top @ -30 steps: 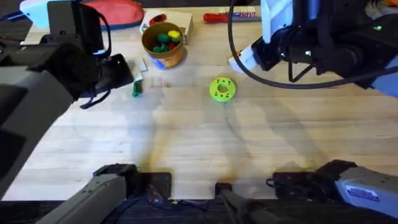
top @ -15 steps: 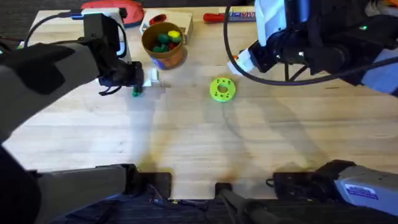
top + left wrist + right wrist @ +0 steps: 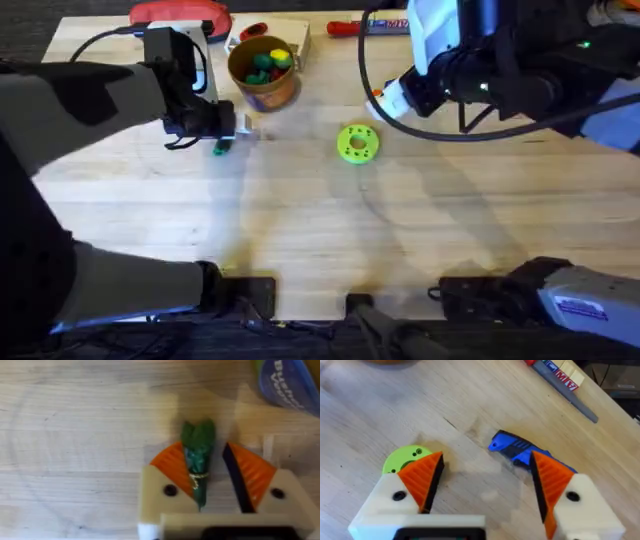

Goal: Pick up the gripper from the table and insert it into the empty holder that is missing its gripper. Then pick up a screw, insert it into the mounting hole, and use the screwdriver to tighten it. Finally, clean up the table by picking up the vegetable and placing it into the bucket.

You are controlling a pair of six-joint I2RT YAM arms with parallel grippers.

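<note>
The vegetable [image 3: 198, 454], a slim dark green pod, lies on the wooden table [image 3: 300, 220] just left of the bucket [image 3: 263, 70]. My left gripper [image 3: 210, 460] stands open around it. The pod rests against one orange pad [image 3: 170, 462], with a gap to the other. From overhead the left gripper [image 3: 236, 130] sits just above the vegetable [image 3: 220, 148]. My right gripper [image 3: 485, 470] hangs open over the table, and the blue utility knife lies just beyond its fingers. Overhead, the right gripper [image 3: 385, 97] is at the upper right. The loose gripper piece, holder and screw are out of view.
A yellow-green disc [image 3: 357, 142] with holes lies mid-table and also shows by the right fingers [image 3: 405, 457]. The bucket holds coloured toys. A red-handled screwdriver [image 3: 370, 27] and a red case [image 3: 180, 15] lie along the far edge.
My left arm has swung right and come down to the vegetable, so its fingers now straddle it. The right arm has hardly moved.
</note>
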